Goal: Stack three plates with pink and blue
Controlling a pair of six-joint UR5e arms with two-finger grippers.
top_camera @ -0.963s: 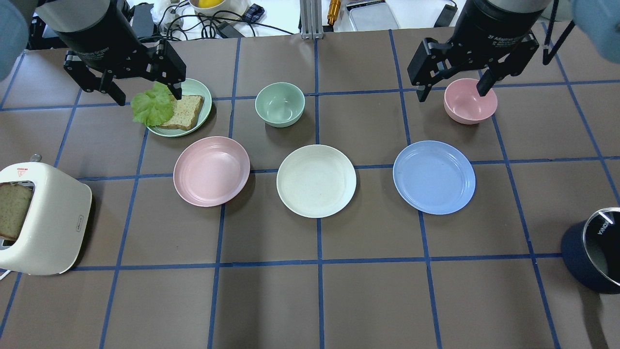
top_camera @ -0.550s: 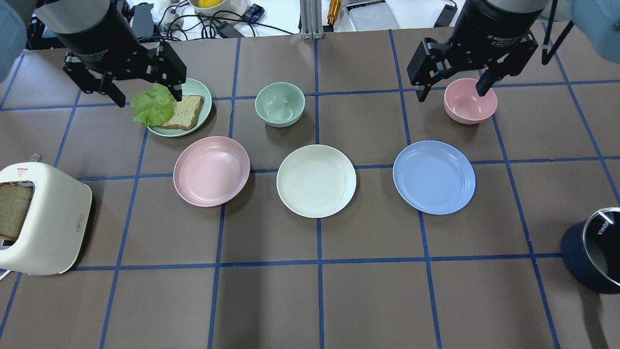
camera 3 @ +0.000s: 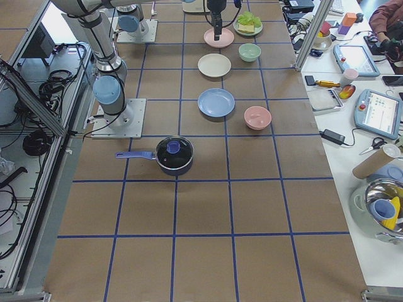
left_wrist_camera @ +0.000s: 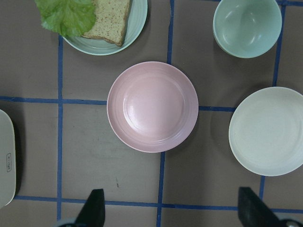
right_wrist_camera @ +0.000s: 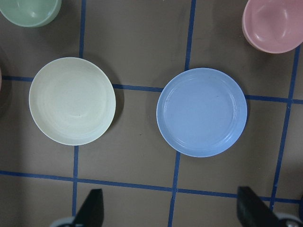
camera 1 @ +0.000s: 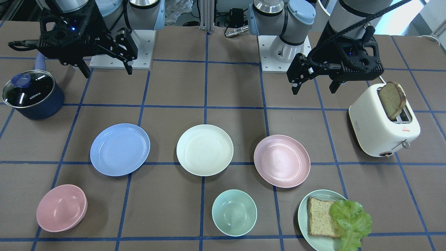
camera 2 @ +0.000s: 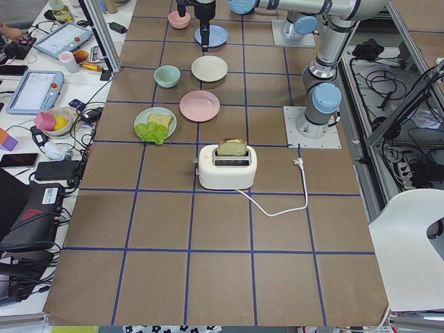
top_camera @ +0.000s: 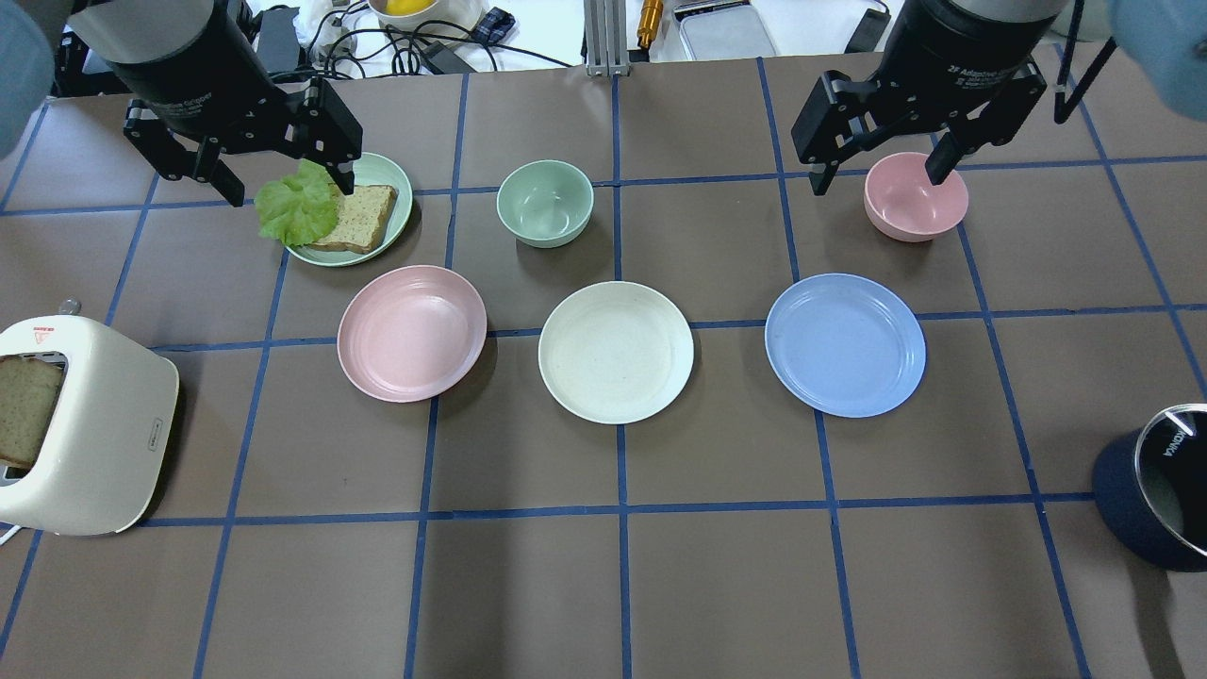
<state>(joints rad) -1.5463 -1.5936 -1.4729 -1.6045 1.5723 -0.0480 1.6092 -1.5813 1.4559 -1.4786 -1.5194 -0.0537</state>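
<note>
On the table (top_camera: 528,585), pink plate (top_camera: 412,333) and blue plate (top_camera: 845,344) flanked white plate (top_camera: 616,352) at 9 and 3 o'clock, probably suiting the wide-open left gripper (top_camera: 290,191) and right gripper (top_camera: 879,181).

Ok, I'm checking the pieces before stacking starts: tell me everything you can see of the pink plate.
The pink plate is shallow, round and matte, plastic-looking, with a raised rim and faint rings inside. It is empty and lies flat on the table, across a blue tape line, beside the cream plate. Nothing else touches it.
</note>
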